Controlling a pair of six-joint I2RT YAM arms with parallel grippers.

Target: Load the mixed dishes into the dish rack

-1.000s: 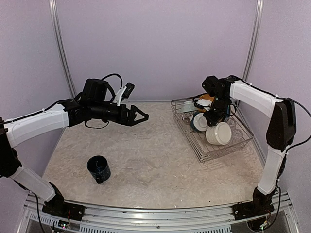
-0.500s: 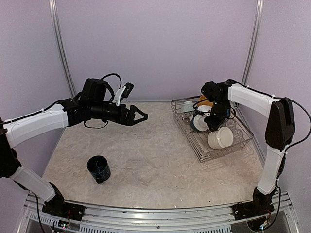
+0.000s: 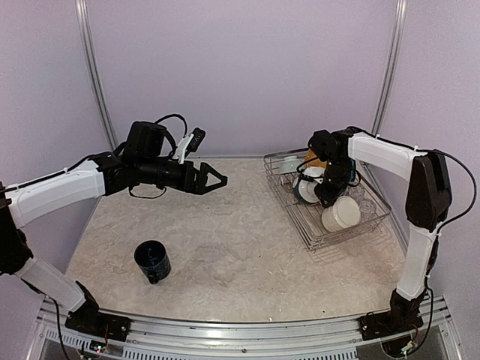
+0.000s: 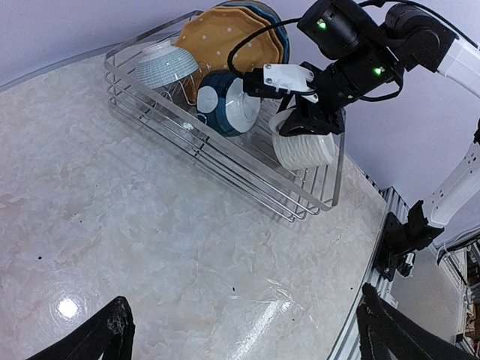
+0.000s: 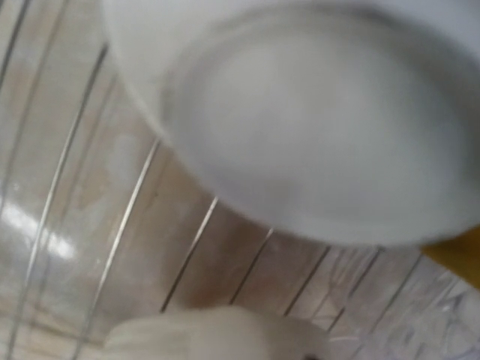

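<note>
**While the right hand sits low in the rack, one mug stands outside it**

Where the two arms reach apart, each hand has different company.

Left hand: raised over the surface, fingers spread wide and holding nothing. In its wrist view the two dark fingertips sit at the bottom corners of the frame, with bare marbled top between them. The dark blue mug stands mouth up on the surface, well apart from this hand, below it and back toward the arm bases.

Right hand: down inside the dish rack, right above the cream mug. That mug lies on its side on the wires, its ribbed wall toward the left wrist camera. Contact or a small gap: cannot tell. Spread or pressed together: cannot tell either. Its own wrist view is blurred, showing only a pale round vessel, rack wires and a cream shape at the bottom edge.

Just beside the right hand, toward the left arm: a blue-and-white cup tipped over. Beyond that, at the rack's far end, a yellow dotted plate stands on edge with a blue plate behind it. The grey-teal cup lies next to them.
</note>
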